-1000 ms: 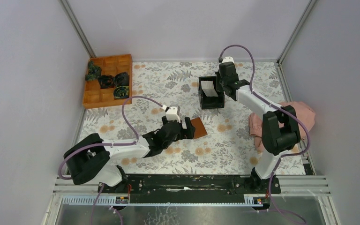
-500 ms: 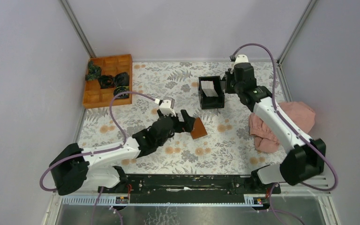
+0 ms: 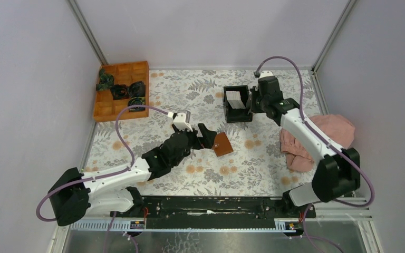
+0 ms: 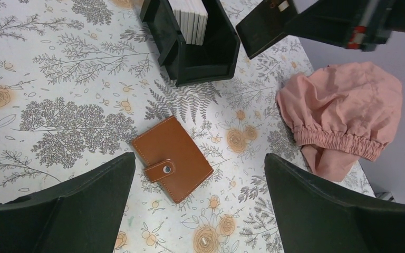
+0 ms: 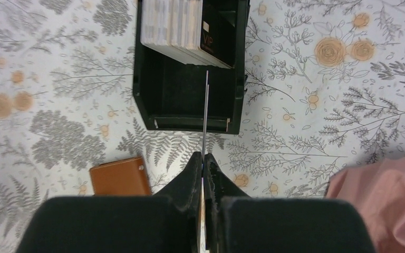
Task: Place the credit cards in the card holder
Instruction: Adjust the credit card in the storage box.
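The card holder [image 3: 223,144] [image 4: 172,158] [image 5: 119,179] lies flat on the floral table, brown and snapped closed. My left gripper [image 3: 206,136] [image 4: 199,161] hovers above it, open, with the holder nearer its left finger. The credit cards [image 3: 234,98] [image 4: 190,18] [image 5: 176,26] stand stacked in the black box [image 3: 237,116] [image 4: 200,68] [image 5: 190,124]. My right gripper [image 3: 252,103] [image 5: 204,158] is shut on one thin card [image 5: 205,105] [image 4: 263,29], seen edge-on over the box's near wall. That card's face looks dark in the left wrist view.
An orange wooden tray [image 3: 105,109] with dark items sits at the back left. A pink cloth [image 3: 321,134] [image 4: 343,105] [image 5: 385,205] lies bunched at the right side, near the right arm. Grey walls enclose the table.
My right arm remains at the box's right side, the card still pinched. My left gripper drew back slightly from the card holder and opened fully.
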You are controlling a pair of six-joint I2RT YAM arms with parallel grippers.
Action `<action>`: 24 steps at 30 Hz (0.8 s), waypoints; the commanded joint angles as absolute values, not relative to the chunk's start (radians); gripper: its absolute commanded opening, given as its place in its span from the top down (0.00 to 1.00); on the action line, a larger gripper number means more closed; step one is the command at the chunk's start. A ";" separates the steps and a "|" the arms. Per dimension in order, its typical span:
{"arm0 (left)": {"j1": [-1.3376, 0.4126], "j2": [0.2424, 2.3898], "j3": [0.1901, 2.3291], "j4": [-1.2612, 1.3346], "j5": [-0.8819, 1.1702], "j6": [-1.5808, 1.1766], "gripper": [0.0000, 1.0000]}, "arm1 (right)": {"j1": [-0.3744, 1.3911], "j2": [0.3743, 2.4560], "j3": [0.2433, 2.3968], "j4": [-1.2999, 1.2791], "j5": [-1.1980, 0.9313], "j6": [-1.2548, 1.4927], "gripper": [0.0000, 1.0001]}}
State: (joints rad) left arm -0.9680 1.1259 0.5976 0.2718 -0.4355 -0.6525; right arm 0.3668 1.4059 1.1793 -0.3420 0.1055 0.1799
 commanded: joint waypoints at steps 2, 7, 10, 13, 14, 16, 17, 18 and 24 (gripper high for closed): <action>-0.963 1.154 0.585 0.278 -0.459 -0.641 0.00 | 0.374 1.519 1.275 -0.252 0.147 0.159 1.00; -0.964 1.177 0.574 0.307 -0.460 -0.640 0.00 | 0.374 1.621 1.336 -0.223 0.180 0.135 1.00; -0.964 1.195 0.571 0.321 -0.455 -0.638 0.00 | 0.373 1.672 1.380 -0.223 0.201 0.116 1.00; -0.964 1.209 0.571 0.336 -0.450 -0.633 0.00 | 0.373 1.733 1.430 -0.228 0.218 0.095 1.00; -0.963 1.214 0.571 0.341 -0.449 -0.631 0.00 | 0.374 1.749 1.442 -0.229 0.222 0.091 1.00; -0.964 1.224 0.574 0.352 -0.446 -0.628 0.00 | 0.375 1.779 1.468 -0.231 0.233 0.078 1.00; -0.964 1.229 0.575 0.356 -0.444 -0.626 0.00 | 0.375 1.792 1.478 -0.230 0.239 0.072 1.00; -0.964 1.233 0.577 0.359 -0.443 -0.625 0.00 | 0.375 1.807 1.487 -0.230 0.246 0.064 1.00; -0.964 1.258 0.567 0.388 -0.439 -0.624 0.00 | 0.381 1.873 1.520 -0.214 0.301 0.015 1.00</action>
State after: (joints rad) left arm -0.9680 1.2446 0.5823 0.3012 -0.4335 -0.6437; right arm 0.3691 1.8511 1.4609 -0.2523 0.2417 0.0669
